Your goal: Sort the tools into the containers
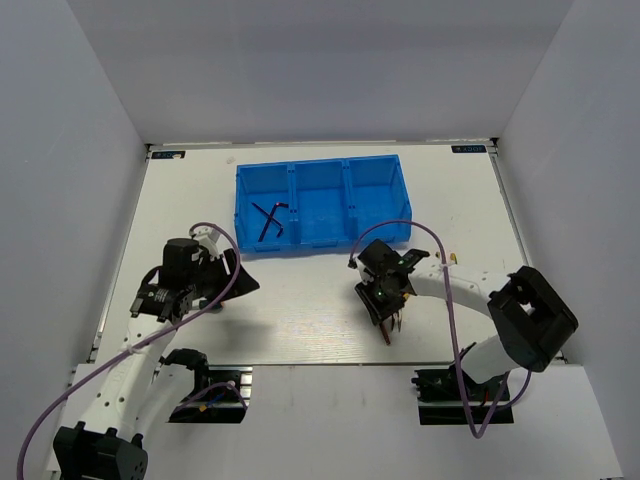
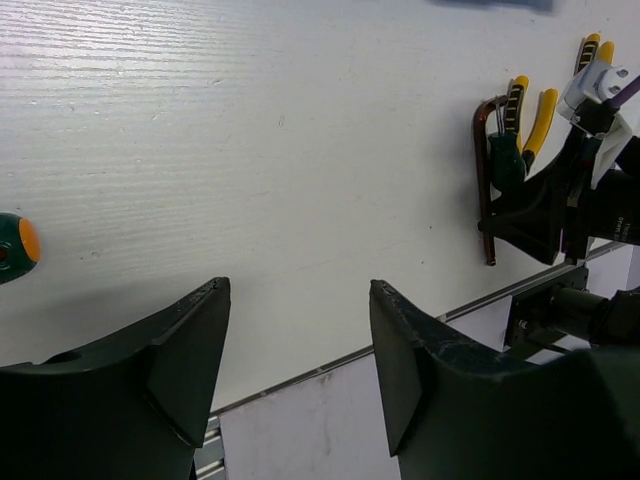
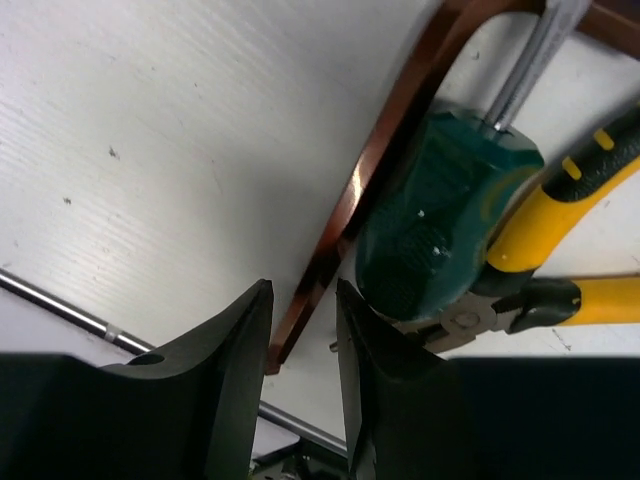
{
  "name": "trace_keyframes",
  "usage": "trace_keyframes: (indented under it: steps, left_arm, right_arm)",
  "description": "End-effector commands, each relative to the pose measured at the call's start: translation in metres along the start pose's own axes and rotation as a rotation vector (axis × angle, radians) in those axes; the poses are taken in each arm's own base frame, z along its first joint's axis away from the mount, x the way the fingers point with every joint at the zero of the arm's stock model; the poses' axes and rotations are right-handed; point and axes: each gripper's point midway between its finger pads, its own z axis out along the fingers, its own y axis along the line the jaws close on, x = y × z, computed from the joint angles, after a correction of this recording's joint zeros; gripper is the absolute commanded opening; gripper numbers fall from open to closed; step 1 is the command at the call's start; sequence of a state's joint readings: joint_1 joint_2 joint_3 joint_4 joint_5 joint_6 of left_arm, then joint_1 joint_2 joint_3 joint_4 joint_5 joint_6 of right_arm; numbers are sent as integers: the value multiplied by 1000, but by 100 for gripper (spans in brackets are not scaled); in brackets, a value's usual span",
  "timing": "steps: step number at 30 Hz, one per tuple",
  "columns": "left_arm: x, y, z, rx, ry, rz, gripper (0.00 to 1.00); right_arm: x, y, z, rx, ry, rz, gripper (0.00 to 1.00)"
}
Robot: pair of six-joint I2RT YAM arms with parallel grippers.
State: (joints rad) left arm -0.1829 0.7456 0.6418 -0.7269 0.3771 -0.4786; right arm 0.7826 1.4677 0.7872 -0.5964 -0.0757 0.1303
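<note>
The blue three-compartment bin [image 1: 320, 205] stands at the back; two dark hex keys [image 1: 270, 220] lie in its left compartment. My right gripper [image 3: 302, 288] is low over a tool cluster [image 1: 392, 325], jaws slightly apart on either side of the long end of a brownish hex key [image 3: 400, 130]. A green screwdriver [image 3: 440, 220] and yellow-handled pliers [image 3: 560, 190] lie against that key. My left gripper [image 2: 300, 285] is open and empty over the left part of the table. A second green screwdriver [image 2: 15, 245] shows at its far left. The left wrist view also shows the pliers [image 2: 525, 115].
The right arm's purple cable [image 1: 440, 240] loops above the cluster. A second pair of pliers [image 2: 590, 50] lies behind the right gripper. The table's metal front rail [image 2: 400, 340] runs just below both grippers. Grey walls close in the left, right and back.
</note>
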Motion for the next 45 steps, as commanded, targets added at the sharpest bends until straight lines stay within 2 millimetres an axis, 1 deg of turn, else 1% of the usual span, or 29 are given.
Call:
trace_keyframes:
  steps: [1, 2, 5, 6, 9, 11, 12, 16, 19, 20, 21, 24, 25, 27, 29, 30, 31, 32, 34, 35, 36, 37, 39, 40, 41, 42, 43, 44, 45]
  left_arm:
    - [1, 2, -1, -4, -15, 14, 68]
    - [3, 2, -3, -4, -15, 14, 68]
    - [4, 1, -6, 0, -21, 8, 68]
    - [2, -1, -8, 1, -24, 9, 68]
    - [2, -3, -12, 2, -25, 0, 68]
    - [-4, -7, -18, 4, -48, 8, 68]
    - [-5, -7, -19, -4, -53, 8, 68]
    - [-7, -10, -24, 2, -65, 13, 68]
    - [-5, -11, -28, 2, -64, 13, 68]
    - [-5, -11, -28, 2, -64, 13, 68]
    - [-5, -11, -28, 2, -64, 13, 68]
    - [-9, -11, -29, -3, -76, 25, 68]
    - [-7, -8, -28, -19, -65, 19, 68]
    - [-11, -1, -32, -71, -83, -11, 67]
    - [-4, 12, -34, -161, -49, -70, 67]
    - [-9, 20, -38, -226, -80, -118, 65]
    - [-7, 26, -40, -267, -75, -149, 65]
    - [-7, 32, -45, -314, -84, -172, 65]
    - [-9, 34, -49, -346, -103, -238, 65]
    - [-7, 36, -48, -364, -98, -275, 64]
    - [-12, 36, -50, -372, -120, -290, 64]
    - [-9, 37, -49, -385, -103, -309, 64]
    - [-8, 42, -48, -416, -102, -340, 64]
    - [-5, 46, -46, -434, -105, -373, 64]
    - [-1, 49, -42, -451, -87, -396, 64]
    - [2, 51, -41, -465, -73, -419, 64]
    - [3, 52, -38, -466, -76, -445, 64]
    - [3, 51, -38, -466, -81, -466, 64]
    - [6, 53, -35, -479, -68, -483, 64]
  right_arm:
    - [-7, -4, 11, 61, -27, 18, 38]
    - [-7, 0, 13, 55, -27, 10, 38]
    - [-10, -16, 20, 173, -37, 18, 38]
    - [-13, -16, 21, 189, -46, 20, 37]
    - [-7, -20, 28, 242, -11, 19, 35]
    - [1, -16, 35, 238, 34, 27, 32]
    - [3, -13, 37, 229, 40, 22, 27]
    - [15, -3, 45, 185, 107, 45, 0]
    - [11, 14, 44, 103, 125, 47, 0]
    - [-3, 20, 40, 83, 97, 27, 0]
    - [-4, 32, 37, 20, 109, 23, 0]
    - [-47, 61, 15, -109, 30, -41, 0]
    - [-55, 69, 10, -143, 14, -51, 0]
    - [-94, 90, -15, -222, -84, -104, 0]
    - [-110, 104, -30, -276, -119, -125, 0]
    - [-144, 115, -54, -300, -211, -151, 0]
    - [-152, 120, -60, -313, -226, -163, 0]
    - [-176, 126, -74, -318, -283, -174, 0]
    - [-204, 132, -82, -321, -313, -175, 0]
    - [-240, 143, -120, -338, -433, -201, 0]
    - [-253, 145, -125, -335, -458, -201, 0]
    - [-271, 148, -119, -330, -460, -199, 0]
    - [-296, 143, -119, -283, -503, -181, 0]
    - [-328, 145, -117, -265, -558, -179, 0]
    - [-338, 142, -115, -245, -580, -166, 0]
    - [-358, 125, -99, -164, -614, -132, 0]
    - [-376, 124, -112, -152, -679, -113, 0]
    - [-397, 119, -107, -121, -751, -93, 0]
    - [-403, 110, -98, -81, -767, -65, 0]
